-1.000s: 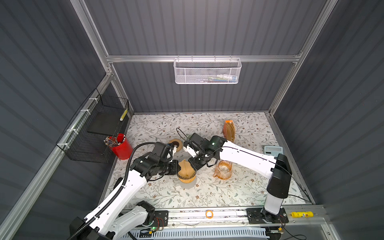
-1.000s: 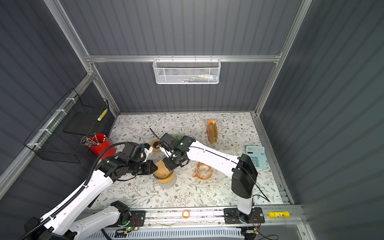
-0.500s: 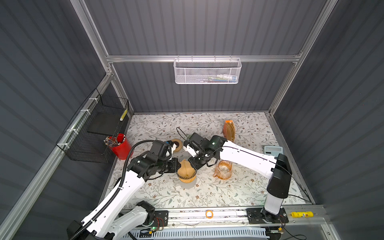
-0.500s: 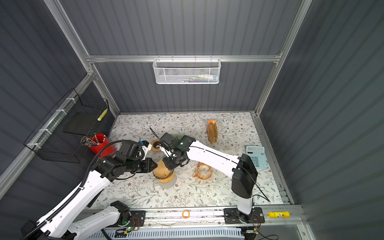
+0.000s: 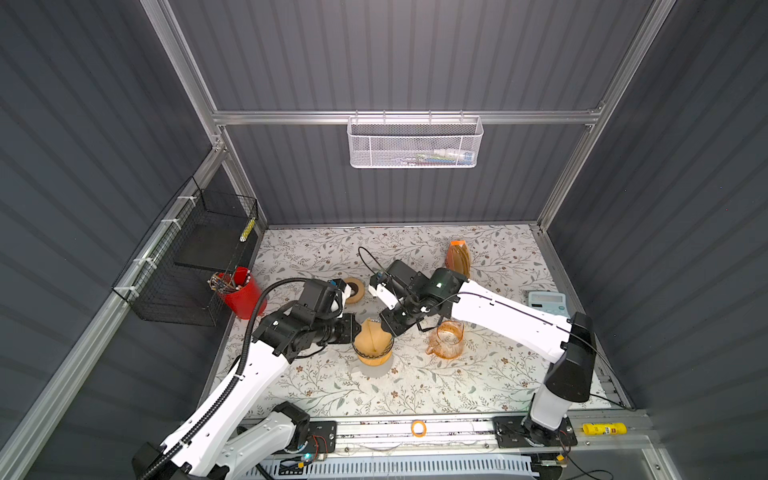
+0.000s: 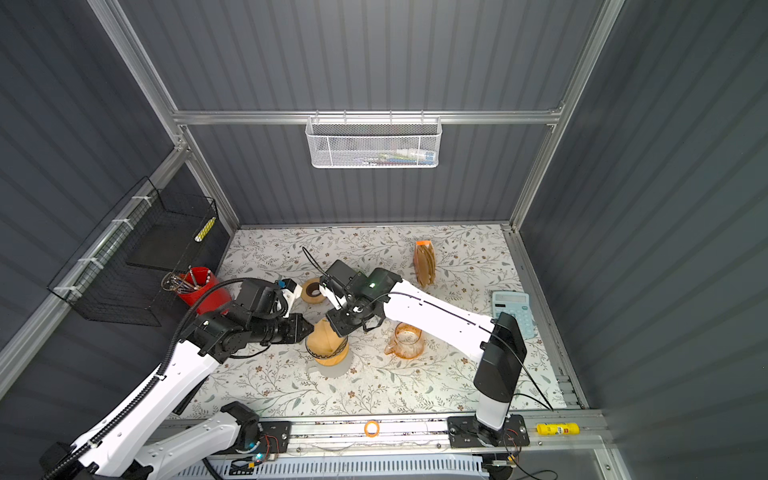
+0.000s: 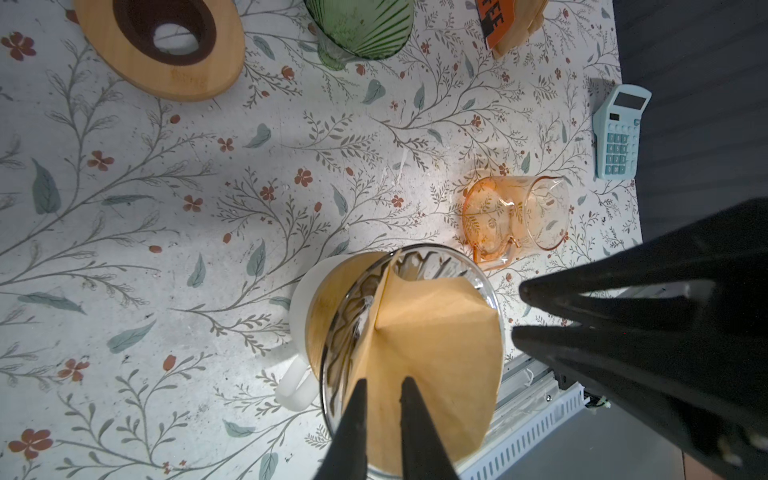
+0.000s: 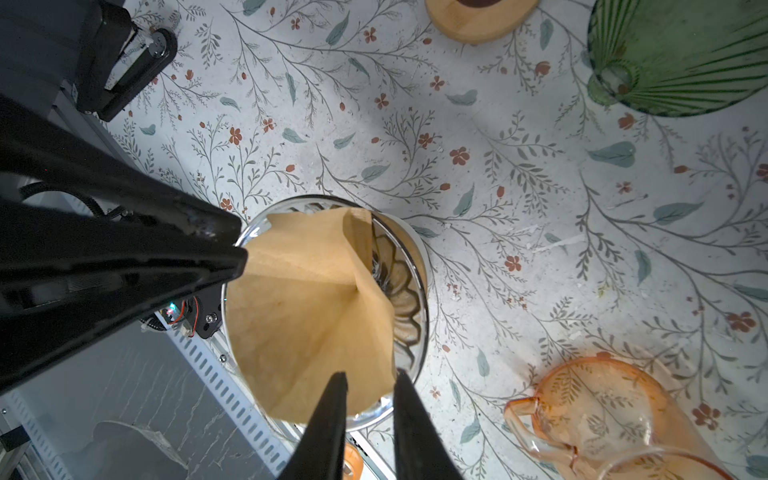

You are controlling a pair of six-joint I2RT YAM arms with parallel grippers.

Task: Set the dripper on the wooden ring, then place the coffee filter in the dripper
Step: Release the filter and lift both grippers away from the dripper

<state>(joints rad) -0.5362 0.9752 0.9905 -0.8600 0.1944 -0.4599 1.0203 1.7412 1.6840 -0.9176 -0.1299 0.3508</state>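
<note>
Filter: coffee filter (image 7: 432,340) sits in the glass dripper (image 7: 353,303), on the counter (image 7: 208,208).
Left claw (image 7: 384,384): 10 o'clock, just above the rim; we cannot tell its grip.
Right claw (image 8: 365,380): 2 o'clock, parted, clear of the filter's edge.

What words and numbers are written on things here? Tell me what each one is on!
"FEE": black letters on the orange label of the filter pack; the picture's edge cuts off the rest of the word.
Calculator: the key marks are too small to read.
Yellow bottle: its label is too blurred to read.
Wooden ring: a faint mark that cannot be read.
</note>
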